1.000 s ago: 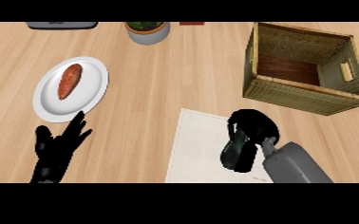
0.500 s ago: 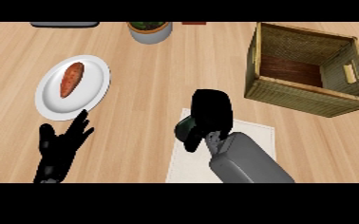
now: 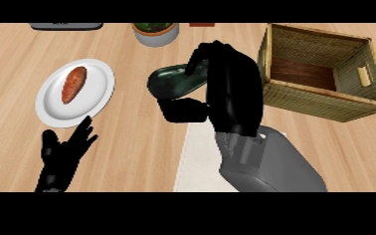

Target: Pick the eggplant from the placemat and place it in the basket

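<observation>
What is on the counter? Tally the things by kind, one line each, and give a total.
Vegetables: 2, the eggplant held in the right hand and the sweet potato
Plates: 1, white plate
Baskets: 1, basket
Placemats: 1, placemat
Potted plants: 1, potted plant
Total: 6

You have one eggplant [image 3: 175, 78], one basket [image 3: 312, 98], one placemat [image 3: 197, 167], one plate [image 3: 97, 87] with one sweet potato [image 3: 73, 83], one pot [image 3: 155, 33], and two hands: left [image 3: 62, 159], right [image 3: 228, 92].
</observation>
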Robot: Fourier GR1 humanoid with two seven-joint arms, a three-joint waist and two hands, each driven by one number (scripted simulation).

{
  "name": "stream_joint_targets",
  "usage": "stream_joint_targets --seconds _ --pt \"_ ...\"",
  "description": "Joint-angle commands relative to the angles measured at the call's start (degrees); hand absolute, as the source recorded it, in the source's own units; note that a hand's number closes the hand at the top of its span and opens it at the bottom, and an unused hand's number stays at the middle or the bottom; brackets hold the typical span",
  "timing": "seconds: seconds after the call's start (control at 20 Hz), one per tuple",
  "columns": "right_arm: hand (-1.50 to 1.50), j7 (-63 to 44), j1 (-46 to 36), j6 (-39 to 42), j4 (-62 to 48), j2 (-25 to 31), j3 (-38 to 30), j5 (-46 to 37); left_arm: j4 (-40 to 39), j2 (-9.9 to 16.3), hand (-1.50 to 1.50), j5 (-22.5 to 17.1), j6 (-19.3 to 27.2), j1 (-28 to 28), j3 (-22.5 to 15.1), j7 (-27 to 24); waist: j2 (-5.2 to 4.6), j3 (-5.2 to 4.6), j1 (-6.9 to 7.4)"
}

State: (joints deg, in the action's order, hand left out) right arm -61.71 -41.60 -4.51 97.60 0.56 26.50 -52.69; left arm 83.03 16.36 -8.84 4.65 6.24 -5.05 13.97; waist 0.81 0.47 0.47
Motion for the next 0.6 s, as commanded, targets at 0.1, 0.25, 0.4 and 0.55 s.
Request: stream_joint_targets --seconds 0.1,0.25,0.4,0.55 --pt "1.50 -13.0 -10.4 -0.6 5.3 -0.5 -7.1 -4.2 -5.4 -0.3 0.00 -0.3 -1.2 0.2 0.7 -0.4 -0.51 -0.59 -0.79" --pt "1.50 -16.1 -18.2 7.0 4.5 -0.5 -13.6 -6.6 -2.5 0.8 0.00 -0.5 -1.8 2.4 0.7 0.2 -0.16 -0.61 -0.75" --pt "1.50 -15.7 -21.9 9.6 3.4 0.0 -18.5 -8.0 -4.2 1.3 0.00 -0.7 -2.0 0.4 2.0 0.4 -0.39 -0.62 -1.15" --pt "1.50 -14.9 -24.8 12.0 3.1 2.9 -25.2 -6.7 -1.0 -1.6 0.00 1.1 0.9 3.2 -0.6 1.2 -0.26 -0.54 -0.93"
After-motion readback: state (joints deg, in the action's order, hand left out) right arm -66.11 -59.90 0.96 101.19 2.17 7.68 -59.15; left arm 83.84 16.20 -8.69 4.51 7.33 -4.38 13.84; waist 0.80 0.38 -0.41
